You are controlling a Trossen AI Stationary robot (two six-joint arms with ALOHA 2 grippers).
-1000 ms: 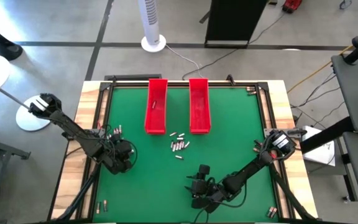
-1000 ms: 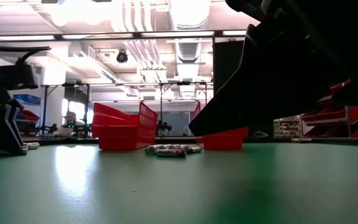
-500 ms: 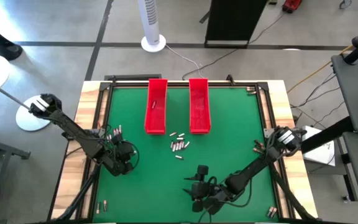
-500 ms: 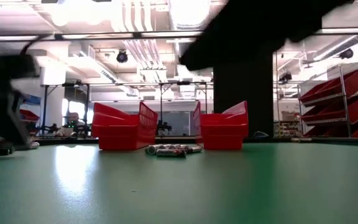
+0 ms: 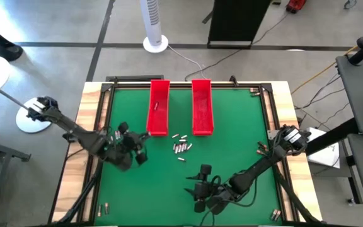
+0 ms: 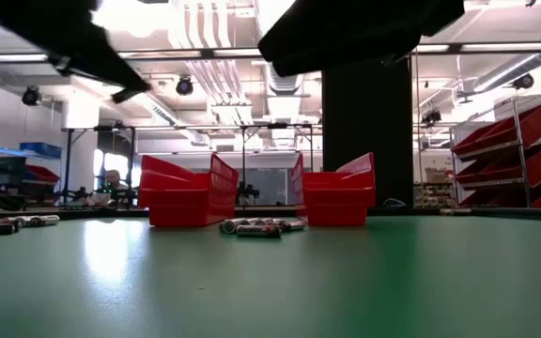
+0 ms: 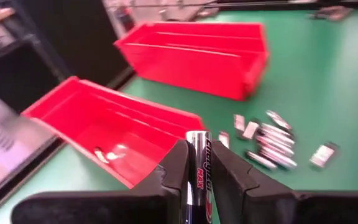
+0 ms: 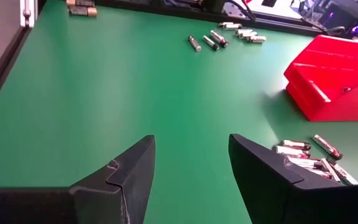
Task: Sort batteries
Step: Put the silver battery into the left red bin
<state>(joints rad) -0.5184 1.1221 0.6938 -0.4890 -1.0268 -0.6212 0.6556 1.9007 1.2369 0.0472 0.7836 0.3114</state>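
The left end effector [image 7: 197,163] grips one battery [image 7: 198,168] above the desk [image 5: 232,126], just beside the left red tray [image 5: 158,107], which holds one battery [image 5: 157,104]. The right red tray [image 5: 201,106] shows no clear contents; loose batteries [image 5: 181,146] lie near both trays. The right end effector [image 8: 191,163] is spread, holding nothing, over the desk's near edge.

Two dark jointed arms, blocky black pincer fingers [image 8: 129,180].

Red trays [image 5: 158,108] stand on green table [image 5: 232,139]; scattered batteries [image 5: 181,145] are silvery-grey.
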